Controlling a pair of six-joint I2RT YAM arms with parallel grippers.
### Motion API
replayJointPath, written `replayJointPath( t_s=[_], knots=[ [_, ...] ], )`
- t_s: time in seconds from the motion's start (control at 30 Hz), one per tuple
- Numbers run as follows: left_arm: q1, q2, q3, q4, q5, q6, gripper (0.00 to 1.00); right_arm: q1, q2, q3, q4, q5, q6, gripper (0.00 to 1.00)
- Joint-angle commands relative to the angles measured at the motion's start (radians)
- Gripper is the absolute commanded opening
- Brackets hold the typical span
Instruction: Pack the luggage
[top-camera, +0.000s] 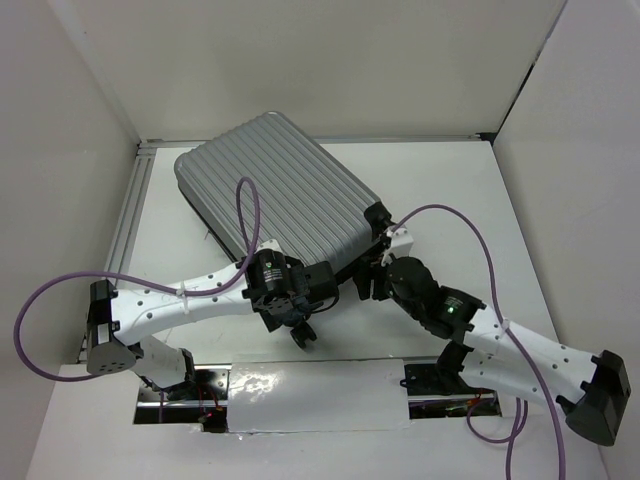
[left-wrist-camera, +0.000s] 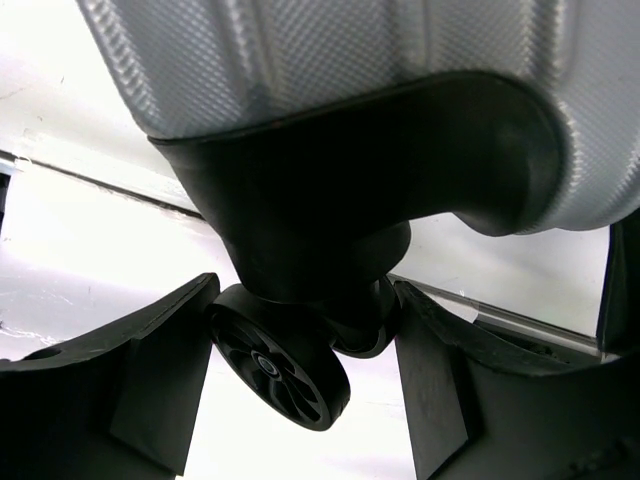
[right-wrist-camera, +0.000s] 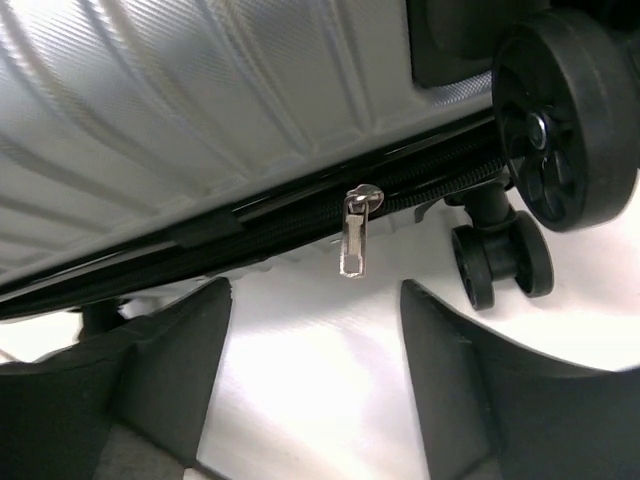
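The luggage (top-camera: 275, 190) lies shut just ahead of both grippers; I judge packing nearly done, zip extent unclear. Left gripper (left-wrist-camera: 300, 345), spread wide, clamps a wheel (left-wrist-camera: 280, 368). Right gripper (right-wrist-camera: 315, 335), open and empty, waits below the zipper pull (right-wrist-camera: 355, 235), bare table (right-wrist-camera: 310, 410) beneath, wheels (right-wrist-camera: 565, 120) crowding its right.

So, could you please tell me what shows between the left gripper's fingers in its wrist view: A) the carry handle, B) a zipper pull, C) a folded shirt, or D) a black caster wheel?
D: a black wheel of the luggage sits between the fingers of the left gripper; the zipper pull shows only in the right wrist view.
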Motion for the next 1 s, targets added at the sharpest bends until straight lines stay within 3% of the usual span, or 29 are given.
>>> replayJointPath(
  t_s=[0.0, 0.23, 0.47, 0.6, 0.63, 0.67, 0.97],
  knots=[
    [0.001, 0.019, 0.009, 0.045, -0.044, 0.022, 0.0, -0.004, 0.043, 0.014, 0.068, 0.057, -0.036, 0.68],
    [0.001, -0.001, -0.032, 0.071, -0.044, 0.075, 0.0, -0.004, 0.13, 0.023, 0.124, 0.141, -0.027, 0.55],
    [0.001, -0.001, -0.042, 0.089, -0.053, 0.112, 0.0, -0.004, 0.173, 0.032, 0.218, 0.141, -0.085, 0.52],
    [0.001, -0.001, -0.051, 0.089, -0.062, 0.122, 0.0, -0.004, 0.208, 0.052, 0.218, 0.178, -0.096, 0.28],
    [0.001, -0.01, -0.051, 0.089, -0.062, 0.122, 0.0, -0.004, 0.208, 0.052, 0.218, 0.178, -0.096, 0.1],
    [0.001, -0.01, -0.063, 0.089, -0.062, 0.11, 0.0, -0.004, 0.208, 0.052, 0.201, 0.212, -0.074, 0.0],
    [0.001, -0.098, -0.169, -0.02, -0.062, -0.027, 0.0, -0.042, 0.15, 0.02, 0.122, 0.507, 0.135, 0.0]
  ],
)
